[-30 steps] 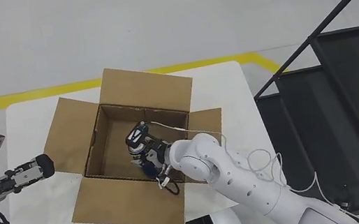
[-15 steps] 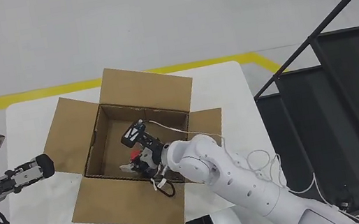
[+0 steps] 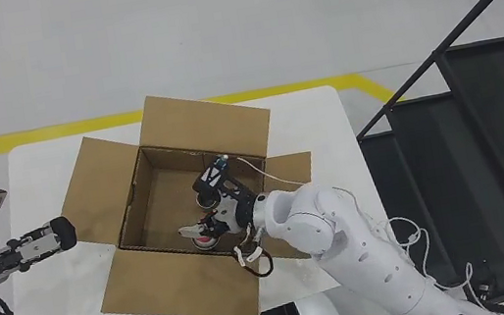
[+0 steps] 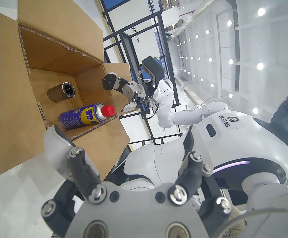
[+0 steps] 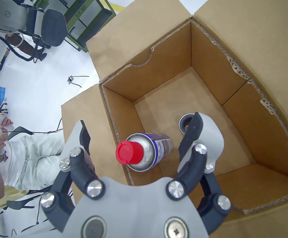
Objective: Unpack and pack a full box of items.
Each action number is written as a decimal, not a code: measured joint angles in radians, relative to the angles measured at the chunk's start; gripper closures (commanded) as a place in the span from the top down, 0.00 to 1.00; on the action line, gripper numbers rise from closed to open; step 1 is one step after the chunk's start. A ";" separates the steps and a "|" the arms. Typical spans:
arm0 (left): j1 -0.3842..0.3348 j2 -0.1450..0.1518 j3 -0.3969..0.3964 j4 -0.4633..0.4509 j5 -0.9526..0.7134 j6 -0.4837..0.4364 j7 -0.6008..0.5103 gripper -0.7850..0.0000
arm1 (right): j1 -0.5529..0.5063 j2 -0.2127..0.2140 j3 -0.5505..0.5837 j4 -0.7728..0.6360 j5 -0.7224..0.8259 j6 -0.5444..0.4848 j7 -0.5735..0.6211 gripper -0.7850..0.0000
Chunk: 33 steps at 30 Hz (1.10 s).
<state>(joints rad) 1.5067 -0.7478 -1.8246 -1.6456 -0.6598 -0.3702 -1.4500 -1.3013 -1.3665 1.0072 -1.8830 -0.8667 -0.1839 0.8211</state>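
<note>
While the cardboard box [image 3: 201,116] sat with its four flaps folded outward, it held two items on its floor: one blue spray can [image 5: 148,148] with a red cap and one metal cylinder [image 4: 60,92]. The can stood upright by the box's 6 o'clock wall, as seen from above, with the cap pointing up. The cylinder stood near it on the 12 o'clock side, also upright, with a gap between the two.

Above the can's cap end hung the right gripper [image 5: 139,121], raised over the box interior and clear of both items. Its two fingers were spread wide and gripped nothing, and in its own wrist view the red cap sat between them, lower down.

At the table's 9 o'clock edge, well apart from the box, was the left gripper [image 3: 51,235]. Its fingers were likewise spread and it carried nothing.

Under the box was a white table [image 3: 46,170] with rounded corners, and the box covered much of its middle. Around the table lay pale grey floor crossed by one yellow line [image 3: 31,138] at 12 o'clock. At 3 o'clock stood a black metal stair frame [image 3: 484,121].
</note>
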 measured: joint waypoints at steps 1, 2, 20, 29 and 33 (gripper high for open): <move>0.000 0.000 0.000 0.000 0.000 0.000 0.000 1.00 | -0.009 0.004 0.012 -0.008 0.012 -0.010 0.014 1.00; 0.000 0.000 0.000 0.000 0.000 0.000 0.000 1.00 | -0.020 0.009 0.029 -0.019 0.032 -0.024 0.039 1.00; 0.000 0.000 0.000 0.000 0.000 0.000 0.000 1.00 | -0.126 0.054 0.105 -0.050 0.266 0.041 0.300 1.00; 0.000 0.000 0.000 0.000 0.000 0.000 0.000 1.00 | -0.065 0.041 -0.003 0.009 0.334 0.124 0.233 1.00; 0.000 0.000 0.000 0.000 0.000 0.000 0.000 1.00 | -0.028 0.032 -0.044 0.047 0.361 0.145 0.197 1.00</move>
<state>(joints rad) 1.5067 -0.7478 -1.8246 -1.6456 -0.6598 -0.3702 -1.4500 -1.3298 -1.3344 0.9630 -1.8362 -0.5062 -0.0390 1.0186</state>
